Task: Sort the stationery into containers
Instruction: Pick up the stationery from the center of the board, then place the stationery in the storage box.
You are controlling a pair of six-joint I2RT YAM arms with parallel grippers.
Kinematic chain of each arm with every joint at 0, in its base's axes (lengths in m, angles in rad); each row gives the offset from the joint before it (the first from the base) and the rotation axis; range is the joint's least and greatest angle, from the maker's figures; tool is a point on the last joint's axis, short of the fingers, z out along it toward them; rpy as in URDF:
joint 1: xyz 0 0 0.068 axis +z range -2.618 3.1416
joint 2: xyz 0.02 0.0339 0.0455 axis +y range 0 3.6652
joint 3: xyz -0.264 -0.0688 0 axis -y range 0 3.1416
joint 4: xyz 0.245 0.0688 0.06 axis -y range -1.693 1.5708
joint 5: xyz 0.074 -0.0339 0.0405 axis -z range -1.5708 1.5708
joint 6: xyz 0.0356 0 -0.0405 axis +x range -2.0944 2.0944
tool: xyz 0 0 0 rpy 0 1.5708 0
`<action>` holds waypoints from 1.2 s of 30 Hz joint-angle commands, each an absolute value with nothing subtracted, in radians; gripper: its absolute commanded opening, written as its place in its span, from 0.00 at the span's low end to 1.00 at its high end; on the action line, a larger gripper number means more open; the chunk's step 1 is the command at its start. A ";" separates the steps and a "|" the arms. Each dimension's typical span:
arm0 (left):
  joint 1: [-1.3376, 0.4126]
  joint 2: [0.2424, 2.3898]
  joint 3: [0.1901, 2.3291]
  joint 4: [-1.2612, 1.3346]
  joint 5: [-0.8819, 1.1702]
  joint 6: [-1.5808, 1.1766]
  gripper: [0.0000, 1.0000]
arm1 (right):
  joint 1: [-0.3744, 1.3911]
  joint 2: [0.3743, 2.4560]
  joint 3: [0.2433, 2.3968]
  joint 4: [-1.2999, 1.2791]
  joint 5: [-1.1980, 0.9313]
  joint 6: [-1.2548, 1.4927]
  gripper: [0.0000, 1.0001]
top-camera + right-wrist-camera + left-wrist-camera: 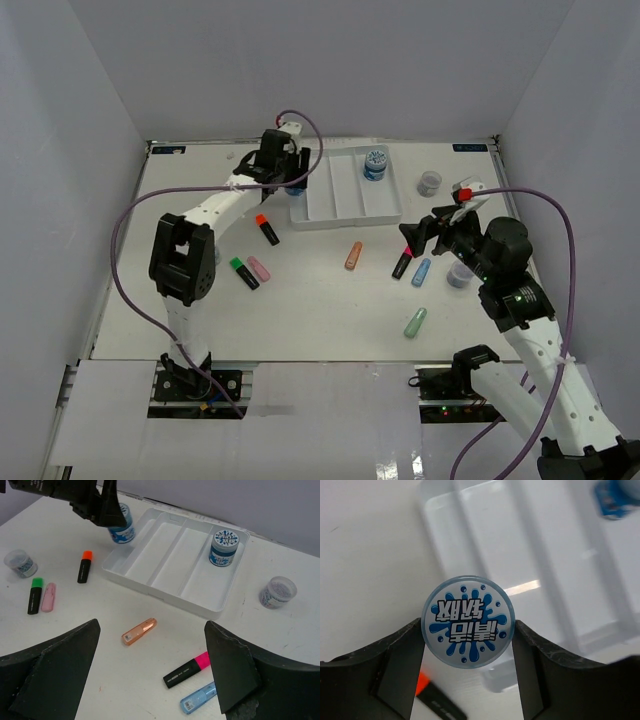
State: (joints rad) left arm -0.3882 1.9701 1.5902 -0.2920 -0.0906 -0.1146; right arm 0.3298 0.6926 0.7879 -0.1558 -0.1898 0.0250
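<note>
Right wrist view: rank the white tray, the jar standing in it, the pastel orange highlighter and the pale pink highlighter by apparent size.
1. white tray, by far.
2. jar in the tray.
3. pastel orange highlighter and pale pink highlighter: alike; the orange one lies nearer the camera, so no ranking between them.

In the white tray [165,555] the three left lanes lie bare; a blue-labelled jar [223,546] blocks the far end of the rightmost. The left gripper [468,640], clamped on a second jar [468,617], crowds the tray's left wall. A grey jar [278,591] stands off its right side.
</note>
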 commanded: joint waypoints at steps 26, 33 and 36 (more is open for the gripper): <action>-0.724 2.309 2.025 -0.084 -0.052 -0.166 0.44 | 0.336 0.574 0.730 -0.258 -0.230 0.015 0.92; -0.724 2.332 2.023 -0.048 -0.003 -0.166 0.82 | 0.334 0.577 0.724 -0.273 -0.198 0.017 0.91; -0.724 2.304 2.019 -0.049 -0.005 -0.173 0.98 | 0.334 0.598 0.735 -0.290 -0.150 0.041 0.90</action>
